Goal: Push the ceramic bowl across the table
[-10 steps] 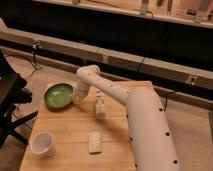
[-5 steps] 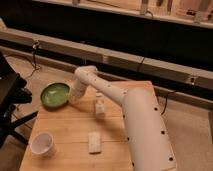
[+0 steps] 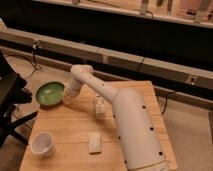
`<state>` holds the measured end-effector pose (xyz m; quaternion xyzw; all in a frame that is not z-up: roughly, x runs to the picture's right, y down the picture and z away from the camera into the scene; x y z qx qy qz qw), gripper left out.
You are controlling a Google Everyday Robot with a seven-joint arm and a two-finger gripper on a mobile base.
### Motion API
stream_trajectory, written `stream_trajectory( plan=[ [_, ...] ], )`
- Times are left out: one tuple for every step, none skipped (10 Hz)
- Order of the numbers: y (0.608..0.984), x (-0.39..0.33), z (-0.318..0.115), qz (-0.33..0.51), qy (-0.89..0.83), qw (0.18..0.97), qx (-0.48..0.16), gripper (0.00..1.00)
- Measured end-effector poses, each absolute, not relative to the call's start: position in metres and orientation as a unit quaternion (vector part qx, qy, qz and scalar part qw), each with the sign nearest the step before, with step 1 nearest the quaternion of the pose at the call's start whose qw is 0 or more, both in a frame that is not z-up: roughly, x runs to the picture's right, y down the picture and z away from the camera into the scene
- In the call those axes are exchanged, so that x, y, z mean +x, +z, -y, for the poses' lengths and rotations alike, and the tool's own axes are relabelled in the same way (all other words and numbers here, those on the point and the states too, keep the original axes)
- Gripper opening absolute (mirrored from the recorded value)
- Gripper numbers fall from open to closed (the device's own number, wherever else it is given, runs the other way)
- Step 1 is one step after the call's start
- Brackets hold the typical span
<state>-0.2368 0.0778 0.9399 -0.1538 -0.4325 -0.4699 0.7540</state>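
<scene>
arm (image 3: 131, 125): thick white rounded shell | small dark dots along casing | gripper (image 3: 68, 97): pale, at the green bowl's rim

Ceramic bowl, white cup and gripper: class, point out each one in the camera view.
ceramic bowl (image 3: 50, 93), camera view, on its green inside.
white cup (image 3: 42, 144), camera view, on its rim.
gripper (image 3: 68, 97), camera view, at its tip beside the bowl's right edge.

The gripper (image 3: 68, 98) hangs left of centre. Behind it a long grey ledge (image 3: 125, 60) runs from side to side, with a dark, dim wall panel (image 3: 100, 27) above. Left of the gripper stands a black metal-framed stand (image 3: 10, 95). Far to its right lies pale beige floor (image 3: 187, 125). A black cable (image 3: 35, 56) hangs behind, to the left.
</scene>
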Motion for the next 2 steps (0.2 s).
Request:
stream_trajectory(
  plan=[
    [0.941,-0.227,-0.077,0.425,-0.467,0.761,-0.150,0.00],
    [0.940,-0.216,-0.076,0.418,-0.466,0.766,-0.145,0.00]
  ],
)
